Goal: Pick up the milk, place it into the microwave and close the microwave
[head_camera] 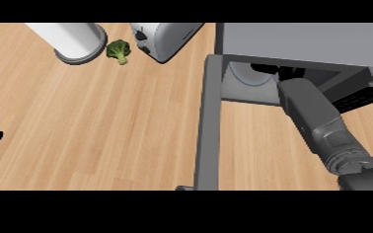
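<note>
The right hand (285, 71) is inside the open microwave (291, 42), at the end of its grey forearm. Only black parts of it show, so whether it is apart or clamped on anything cannot be told. The milk cannot be made out. Beside the hand lies the pale turntable (244, 75). The microwave door (207, 128) swings out over the desk (109, 118). Farther left stand a toaster (164, 37), a broccoli floret (119, 51) and 1 white cylinder (73, 38). A black sliver of the left hand (1, 135) shows at the left edge.

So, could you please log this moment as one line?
right hand: inside microwave | door: open | milk: not visible | counter: broccoli, toaster
</note>
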`<action>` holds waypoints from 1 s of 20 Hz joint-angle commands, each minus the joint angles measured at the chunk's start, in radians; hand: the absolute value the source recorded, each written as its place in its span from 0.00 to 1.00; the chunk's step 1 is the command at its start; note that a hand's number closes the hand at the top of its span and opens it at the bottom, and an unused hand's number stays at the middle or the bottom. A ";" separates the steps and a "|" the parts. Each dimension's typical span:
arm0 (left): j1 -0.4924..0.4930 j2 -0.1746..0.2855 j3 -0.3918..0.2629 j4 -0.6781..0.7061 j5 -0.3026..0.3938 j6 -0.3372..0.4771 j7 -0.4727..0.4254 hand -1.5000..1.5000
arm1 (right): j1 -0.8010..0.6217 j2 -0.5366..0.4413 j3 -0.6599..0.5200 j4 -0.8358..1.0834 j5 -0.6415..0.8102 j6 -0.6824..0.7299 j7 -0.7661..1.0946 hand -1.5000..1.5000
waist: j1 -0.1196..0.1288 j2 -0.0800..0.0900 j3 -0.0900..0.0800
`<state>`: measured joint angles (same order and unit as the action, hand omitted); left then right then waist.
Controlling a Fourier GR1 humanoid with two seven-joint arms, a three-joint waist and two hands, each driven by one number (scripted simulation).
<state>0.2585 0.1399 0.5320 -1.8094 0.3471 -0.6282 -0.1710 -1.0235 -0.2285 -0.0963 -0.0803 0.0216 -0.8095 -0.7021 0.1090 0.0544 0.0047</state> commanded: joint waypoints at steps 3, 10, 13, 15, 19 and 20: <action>-0.033 0.032 0.005 0.016 0.006 0.002 0.022 0.00 | 0.018 -0.042 0.011 0.026 0.020 -0.027 0.000 1.00 | 0.013 0.007 0.002; -0.066 0.017 -0.029 0.067 -0.024 0.000 0.016 0.00 | 0.009 0.026 0.063 0.057 0.074 -0.083 0.019 0.00 | 0.026 0.011 0.000; -0.082 0.001 -0.033 0.059 -0.040 0.031 0.017 0.00 | -0.006 0.014 0.047 0.029 0.061 -0.109 0.021 0.00 | 0.027 0.012 0.002; -0.072 -0.007 -0.044 0.072 -0.071 0.016 -0.017 0.00 | -0.022 0.033 0.055 0.033 0.070 -0.124 0.039 0.00 | 0.038 0.012 0.000; -0.082 0.003 -0.030 0.078 -0.066 0.012 -0.035 0.00 | -0.023 0.020 0.065 0.023 0.083 -0.102 0.031 0.00 | 0.034 0.008 0.000; -0.095 0.008 -0.035 0.109 -0.075 0.019 -0.020 0.00 | -0.028 0.040 0.065 0.023 0.084 -0.108 0.036 0.00 | 0.028 0.011 0.000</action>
<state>0.1811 0.1408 0.4978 -1.7313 0.2842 -0.6109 -0.1861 -1.0421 -0.2066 -0.0365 -0.0529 0.0979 -0.8836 -0.6525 0.1387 0.0637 0.0050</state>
